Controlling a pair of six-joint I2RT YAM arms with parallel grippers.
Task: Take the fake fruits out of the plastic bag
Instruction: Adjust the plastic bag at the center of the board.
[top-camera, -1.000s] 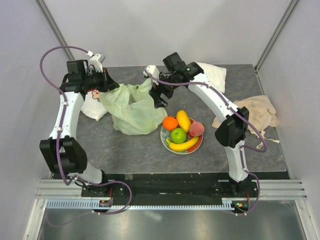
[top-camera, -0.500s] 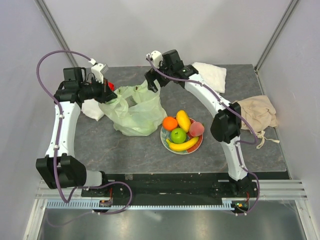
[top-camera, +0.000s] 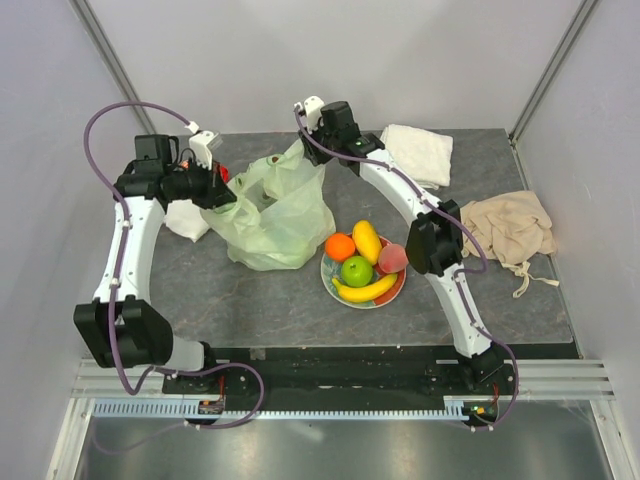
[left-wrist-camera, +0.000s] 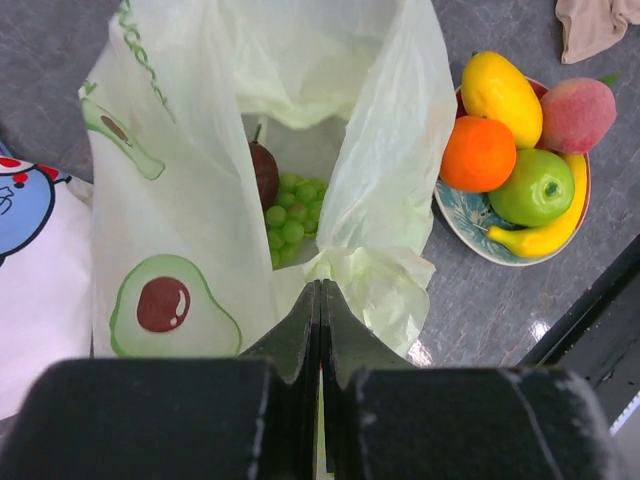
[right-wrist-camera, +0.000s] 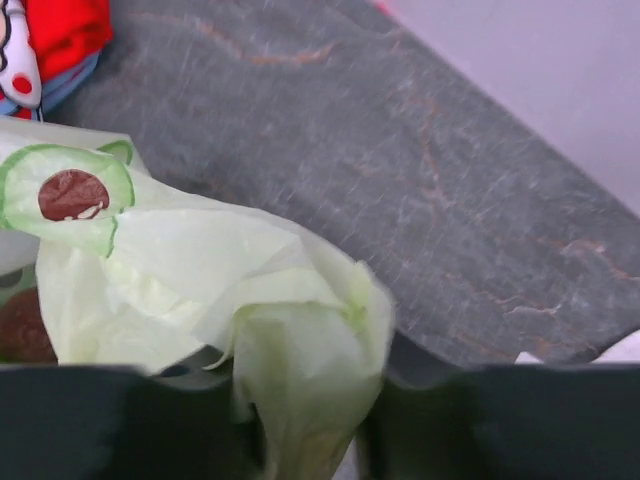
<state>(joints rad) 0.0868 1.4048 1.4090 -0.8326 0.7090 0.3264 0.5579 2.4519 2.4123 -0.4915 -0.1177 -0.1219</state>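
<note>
The pale-green plastic bag (top-camera: 272, 218) stands in the middle of the table, stretched between both grippers with its mouth pulled wide. My left gripper (top-camera: 220, 190) is shut on the bag's left rim, the film pinched between its jaws (left-wrist-camera: 320, 292). My right gripper (top-camera: 305, 148) grips the bunched far handle (right-wrist-camera: 300, 330), which fills the gap between its fingers. Inside the bag lie a dark plum (left-wrist-camera: 264, 172) and a green grape bunch (left-wrist-camera: 290, 222). An orange (left-wrist-camera: 478, 153), a green apple (left-wrist-camera: 538, 188), a peach (left-wrist-camera: 577, 113), a banana (left-wrist-camera: 540, 240) and a yellow fruit (left-wrist-camera: 500, 86) sit on the flowered plate (top-camera: 330, 283).
A white cloth with a red and blue cartoon print lies under the left arm beside the bag. A folded white towel (top-camera: 420, 152) is at the back right. A beige cloth (top-camera: 512, 226) lies crumpled at the right edge. Grey walls enclose the table.
My right gripper has gone from open to closed on the bag's far handle, and that side of the bag now stands taller. The left gripper keeps its hold.
</note>
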